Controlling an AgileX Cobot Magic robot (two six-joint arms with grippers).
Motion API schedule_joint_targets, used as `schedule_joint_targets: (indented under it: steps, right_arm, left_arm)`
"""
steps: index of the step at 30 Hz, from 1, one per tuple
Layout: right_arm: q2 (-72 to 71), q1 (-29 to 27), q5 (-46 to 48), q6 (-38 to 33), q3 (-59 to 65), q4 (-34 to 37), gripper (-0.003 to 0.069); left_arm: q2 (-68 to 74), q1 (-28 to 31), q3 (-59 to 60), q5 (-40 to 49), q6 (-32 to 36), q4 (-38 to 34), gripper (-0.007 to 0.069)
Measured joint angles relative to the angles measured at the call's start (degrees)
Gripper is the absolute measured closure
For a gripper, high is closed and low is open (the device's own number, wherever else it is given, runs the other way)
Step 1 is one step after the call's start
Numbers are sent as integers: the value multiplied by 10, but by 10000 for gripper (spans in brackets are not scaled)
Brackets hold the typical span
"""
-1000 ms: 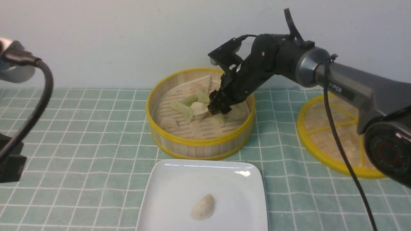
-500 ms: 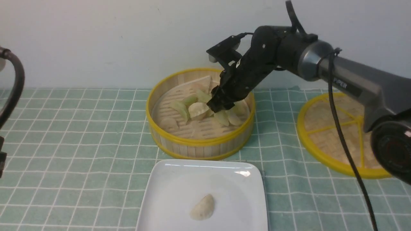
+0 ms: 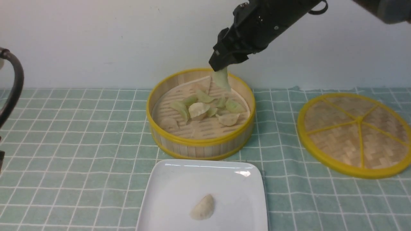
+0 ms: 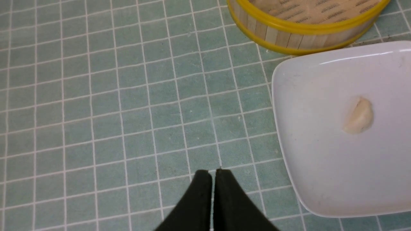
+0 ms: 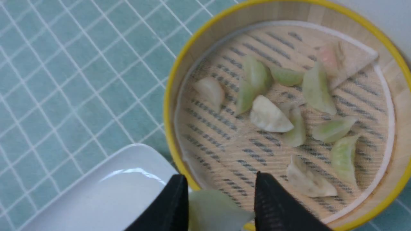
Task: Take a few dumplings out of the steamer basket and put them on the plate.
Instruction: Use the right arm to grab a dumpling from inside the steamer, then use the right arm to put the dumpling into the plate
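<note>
My right hand (image 5: 221, 200) is clenched on a pale green dumpling (image 3: 221, 79), which dangles from my fingertips above the far side of the steamer basket (image 3: 205, 141). Half a second ago that hand was down among the dumplings; now it has risen well above them, so I judge the pick a success and the carry the next step. My left hand (image 4: 213, 175) is closed, with nothing in it, away to the left of the plate (image 3: 173, 192). The other dumplings, green and whitish, lie loosely scattered on the basket's slatted floor. Just in front of the basket, the plate bears one whitish dumpling (image 3: 203, 208), so I'd want to lower mine beside it, without pinching so hard that it slips. Beneath is a tabletop covered by a green checked cloth (image 3: 80, 144); the yellow-rimmed lid (image 3: 340, 141) lies to the right, and a plain pale wall (image 3: 80, 41) stands behind.
</note>
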Motion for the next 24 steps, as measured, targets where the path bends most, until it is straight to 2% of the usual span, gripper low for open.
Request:
schedule_joint_targets:
  steps: [4,5,8,15,17,18,19,24]
  right_arm:
    - [-51,32,0,5,126,19,412]
    - [-52,34,0,5,126,19,412]
    - [-42,77,-1,11,212,20,412]
    - [33,121,-115,13,244,19,400]
    - [62,125,-165,13,244,27,347]
    - [64,125,-165,13,244,27,347]
    - [77,125,-183,13,244,30,298]
    - [86,125,-168,15,231,30,249]
  left_arm:
    - [0,0,7,0,0,0,631]
    - [0,0,7,0,0,0,631]
    - [-1,0,33,0,0,0,631]
    - [-1,0,85,0,0,0,631]
    - [-1,0,91,-1,0,-1,631]
    - [-1,0,91,-1,0,-1,631]
    - [-1,0,91,-1,0,-1,631]
    - [-1,0,91,-1,0,-1,631]
